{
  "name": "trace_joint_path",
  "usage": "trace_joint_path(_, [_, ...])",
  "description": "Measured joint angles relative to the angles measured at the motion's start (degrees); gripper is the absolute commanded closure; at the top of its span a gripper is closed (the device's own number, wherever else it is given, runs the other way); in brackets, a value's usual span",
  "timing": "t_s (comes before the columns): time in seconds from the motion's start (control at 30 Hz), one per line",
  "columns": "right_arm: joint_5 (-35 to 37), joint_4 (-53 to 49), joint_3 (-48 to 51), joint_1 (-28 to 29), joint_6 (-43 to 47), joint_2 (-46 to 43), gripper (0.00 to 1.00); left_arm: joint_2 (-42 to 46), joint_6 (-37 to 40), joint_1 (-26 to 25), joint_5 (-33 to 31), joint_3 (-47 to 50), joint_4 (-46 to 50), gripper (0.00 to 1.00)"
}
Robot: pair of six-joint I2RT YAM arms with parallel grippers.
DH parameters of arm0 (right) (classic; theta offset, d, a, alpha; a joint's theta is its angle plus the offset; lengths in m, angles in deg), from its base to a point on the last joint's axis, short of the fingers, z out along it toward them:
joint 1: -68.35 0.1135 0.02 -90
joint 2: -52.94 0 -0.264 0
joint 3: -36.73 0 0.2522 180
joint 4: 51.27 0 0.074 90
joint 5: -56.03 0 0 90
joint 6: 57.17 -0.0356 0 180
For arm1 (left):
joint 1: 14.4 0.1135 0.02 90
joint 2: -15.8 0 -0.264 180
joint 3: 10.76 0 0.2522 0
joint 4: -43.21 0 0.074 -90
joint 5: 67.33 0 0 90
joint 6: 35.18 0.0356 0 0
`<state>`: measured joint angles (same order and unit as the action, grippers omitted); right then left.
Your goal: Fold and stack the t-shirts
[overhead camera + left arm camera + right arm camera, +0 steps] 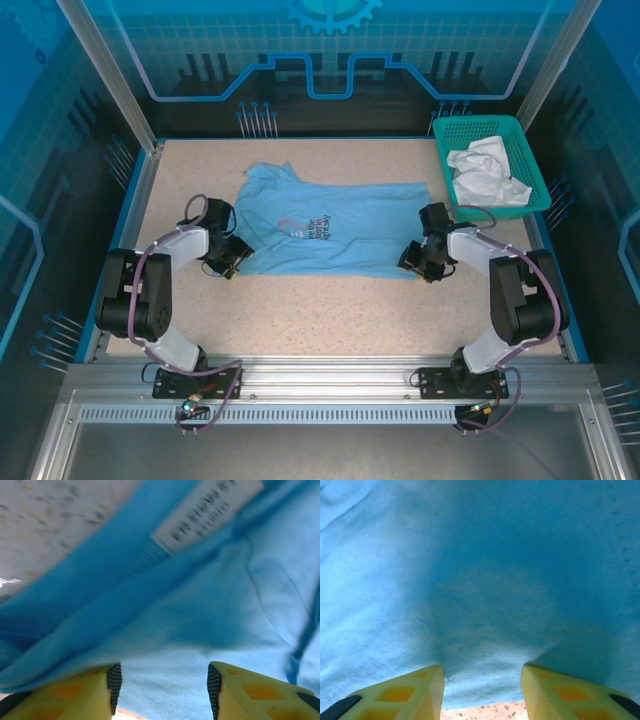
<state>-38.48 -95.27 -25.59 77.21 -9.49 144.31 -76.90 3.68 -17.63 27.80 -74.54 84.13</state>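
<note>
One light blue t-shirt (365, 238) lies between released left fingers (75, 696) and right fingers (570, 695), one white t-shirt (485, 172) in basket (478, 120).

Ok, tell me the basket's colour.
The basket is teal, clearest from the top external view.

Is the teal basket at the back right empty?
No, a crumpled white shirt lies inside the basket.

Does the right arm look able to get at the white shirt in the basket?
Probably yes: the white t-shirt lies uncovered in the open-topped basket beyond the right gripper, nothing between them, though its open jaws straddle the blue t-shirt's hem.
</note>
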Motion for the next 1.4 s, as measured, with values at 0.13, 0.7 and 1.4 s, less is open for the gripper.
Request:
trace_joint_path(0.13, [-1.9, 0.5, 1.6, -4.8, -2.0, -1.2, 0.49, 0.1, -1.1, 0.6, -2.3, 0.0, -0.7, 0.46])
trace_joint_path(0.7, [1.0, -4.3, 3.6, -2.8, 1.4, -13.6, 0.33, 9.7, 2.0, -3.1, -8.0, -5.2, 6.1, 0.49])
trace_joint_path(1.4, [2.4, 1.8, -13.5, 26.6, -0.9, 12.0, 0.6, -1.4, 1.5, -18.0, -8.4, -0.9, -3.0, 0.57])
